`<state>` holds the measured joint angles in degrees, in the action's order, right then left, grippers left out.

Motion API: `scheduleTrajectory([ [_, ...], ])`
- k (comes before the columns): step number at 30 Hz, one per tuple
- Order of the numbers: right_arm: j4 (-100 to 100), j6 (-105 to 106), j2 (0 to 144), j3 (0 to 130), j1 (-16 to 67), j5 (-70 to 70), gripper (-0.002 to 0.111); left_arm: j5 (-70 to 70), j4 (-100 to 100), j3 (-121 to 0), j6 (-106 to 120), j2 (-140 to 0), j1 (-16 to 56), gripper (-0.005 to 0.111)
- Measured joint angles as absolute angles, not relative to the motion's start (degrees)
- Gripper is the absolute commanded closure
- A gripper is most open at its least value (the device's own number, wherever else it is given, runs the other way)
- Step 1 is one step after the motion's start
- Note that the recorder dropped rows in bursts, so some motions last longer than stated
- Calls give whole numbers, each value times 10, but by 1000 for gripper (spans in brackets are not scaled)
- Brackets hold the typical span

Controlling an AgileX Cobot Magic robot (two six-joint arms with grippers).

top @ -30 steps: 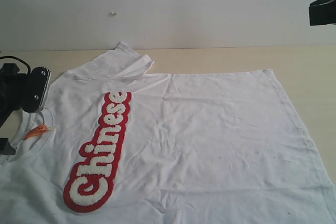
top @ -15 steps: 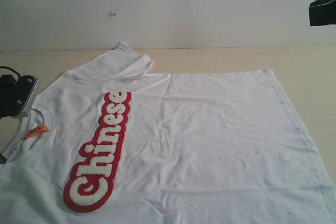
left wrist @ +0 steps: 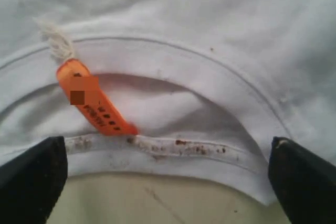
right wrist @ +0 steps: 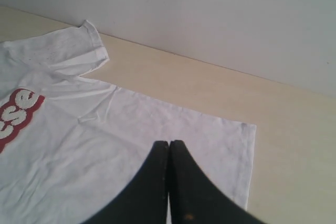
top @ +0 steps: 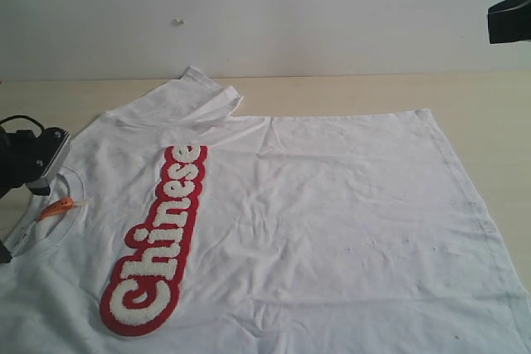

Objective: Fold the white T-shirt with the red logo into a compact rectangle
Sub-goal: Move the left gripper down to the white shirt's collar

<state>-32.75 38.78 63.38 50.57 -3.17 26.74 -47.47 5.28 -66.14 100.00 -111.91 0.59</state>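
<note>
White T-shirt collar lies between wide-open jaws of the left gripper; right gripper is closed, empty.

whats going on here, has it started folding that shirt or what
Not folded yet. The white T-shirt lies spread on the table with the red logo facing up. The left gripper is open at the collar, one finger on each side of the neckline, close to the orange tag. The right gripper is shut on nothing and held up over the hem end of the shirt.
</note>
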Motion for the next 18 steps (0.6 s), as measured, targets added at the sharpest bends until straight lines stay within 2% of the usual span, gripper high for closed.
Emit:
scheduleTrajectory([
  [7, -327, 388, 634, 506, -32, 271, 108, -480, 47, -661, 1000, -1127, -20, 2],
  [18, -327, 388, 634, 506, -32, 271, 108, -494, 58, -666, 1016, -1137, -21, 2],
])
